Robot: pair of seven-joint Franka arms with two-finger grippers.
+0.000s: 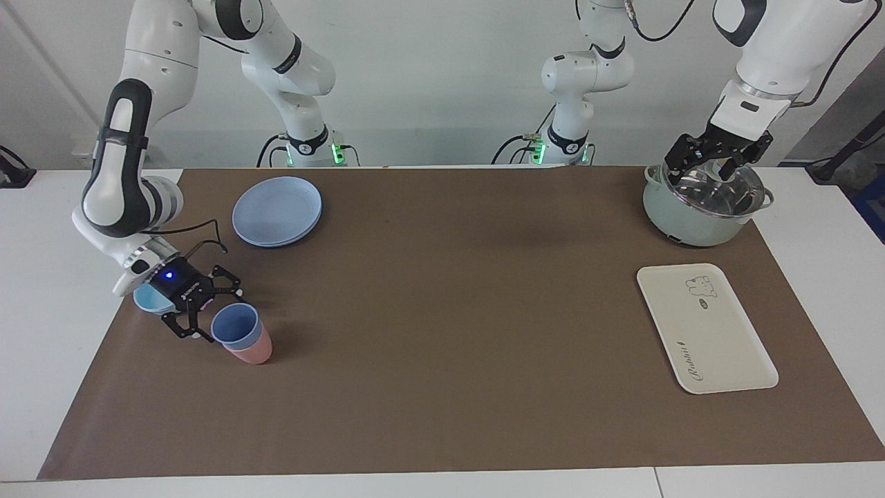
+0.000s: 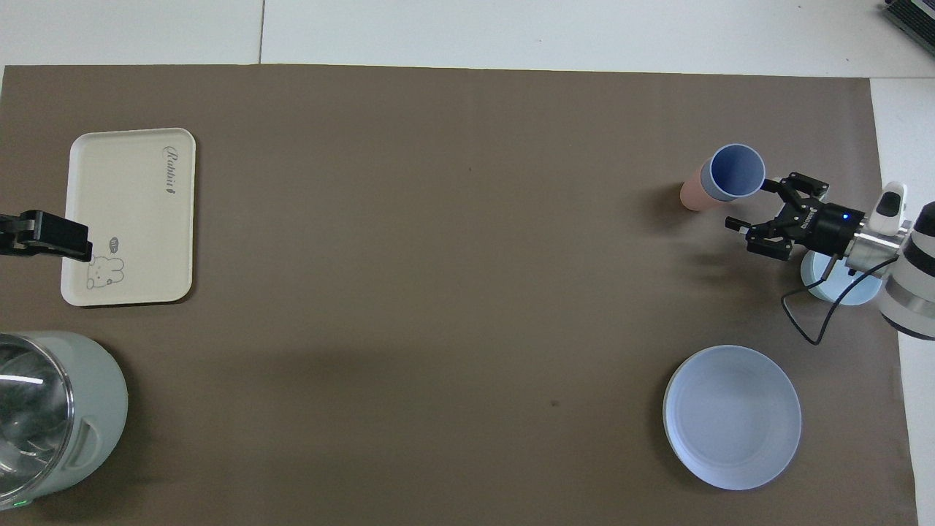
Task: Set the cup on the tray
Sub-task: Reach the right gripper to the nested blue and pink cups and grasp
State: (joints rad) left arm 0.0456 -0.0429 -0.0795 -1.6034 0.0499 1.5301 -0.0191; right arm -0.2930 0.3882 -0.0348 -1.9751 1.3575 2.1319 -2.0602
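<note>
The periwinkle-blue cup (image 1: 236, 326) stands nested in a salmon-pink tumbler (image 1: 253, 354) on the brown mat, toward the right arm's end of the table; it also shows in the overhead view (image 2: 736, 172). My right gripper (image 1: 221, 317) is open and low beside the cup, with one fingertip at its rim; it also shows in the overhead view (image 2: 754, 204). The cream-white tray (image 1: 705, 328) lies empty toward the left arm's end, also in the overhead view (image 2: 131, 215). My left gripper (image 1: 700, 167) waits open, raised over the tray's edge.
A light-blue bowl (image 1: 151, 299) sits under the right wrist. A round blue plate (image 1: 276, 211) lies nearer to the robots than the cups. A pale green pot with a glass lid (image 1: 698, 207) stands nearer to the robots than the tray.
</note>
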